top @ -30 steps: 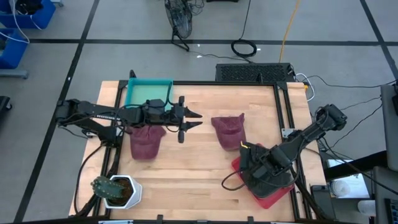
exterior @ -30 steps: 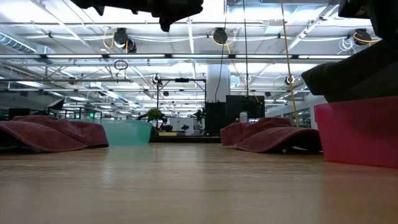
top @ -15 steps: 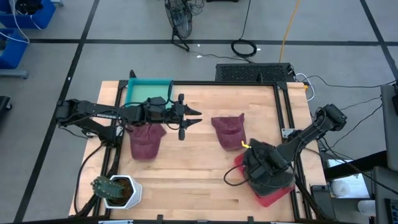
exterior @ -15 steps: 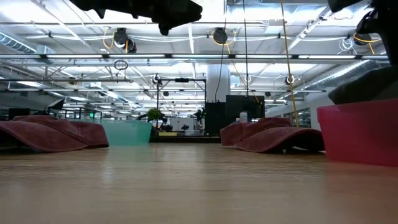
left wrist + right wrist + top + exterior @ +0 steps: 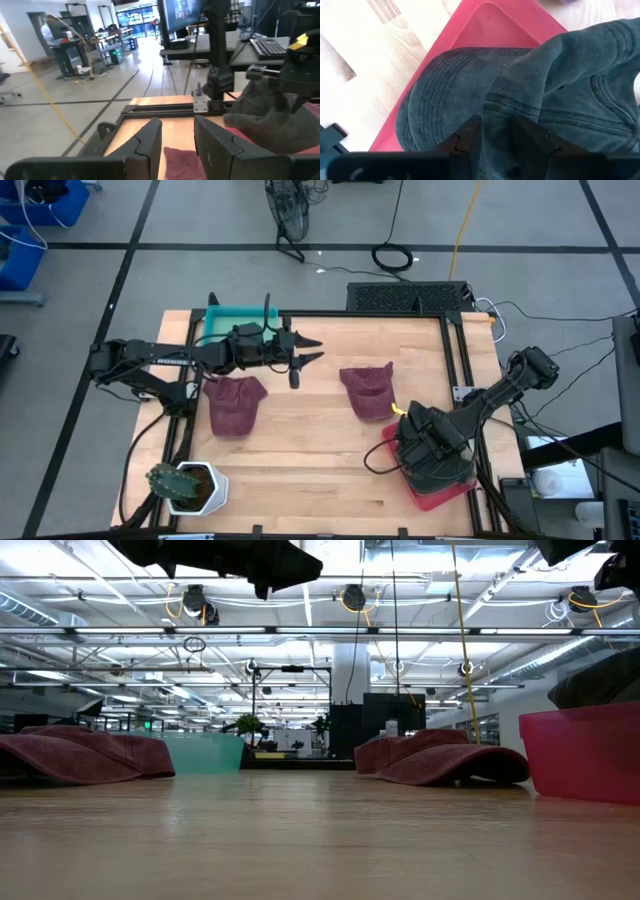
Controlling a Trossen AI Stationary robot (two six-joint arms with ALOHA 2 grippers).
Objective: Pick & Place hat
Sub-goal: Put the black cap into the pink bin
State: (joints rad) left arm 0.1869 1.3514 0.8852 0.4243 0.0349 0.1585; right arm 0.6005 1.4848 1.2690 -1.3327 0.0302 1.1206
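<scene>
A dark grey hat (image 5: pixel 520 85) hangs over the red bin (image 5: pixel 447 490) by the table's right near corner, held by my right gripper (image 5: pixel 420 442). Two maroon hats lie crown-up on the wood: one (image 5: pixel 235 405) at the left, one (image 5: pixel 368 390) in the middle. My left gripper (image 5: pixel 308 353) hovers open above the table between them, near the teal bin (image 5: pixel 238 328), fingers pointing toward the table's right. In the left wrist view, the grey hat (image 5: pixel 270 120) shows beyond those open fingers. My right gripper is shut on the grey hat, pinching a bunched fold of its crown cloth (image 5: pixel 495 112) between the two fingers (image 5: pixel 465 137). The fingers come from above, pointing down. The hat droops around them over the red bin (image 5: pixel 485 20); I cannot tell whether it touches the bin.
A potted plant (image 5: pixel 185 485) stands at the left near corner. The teal bin sits at the far left edge. A black frame rail (image 5: pixel 455 360) runs along the right side. Bare wood (image 5: pixel 300 450) lies between the hats and the near edge.
My right gripper has carried the grey hat a little toward the table's right edge, farther over the red bin. My left gripper has drifted toward the far edge and risen slightly, staying open. The maroon hats have kept still.
</scene>
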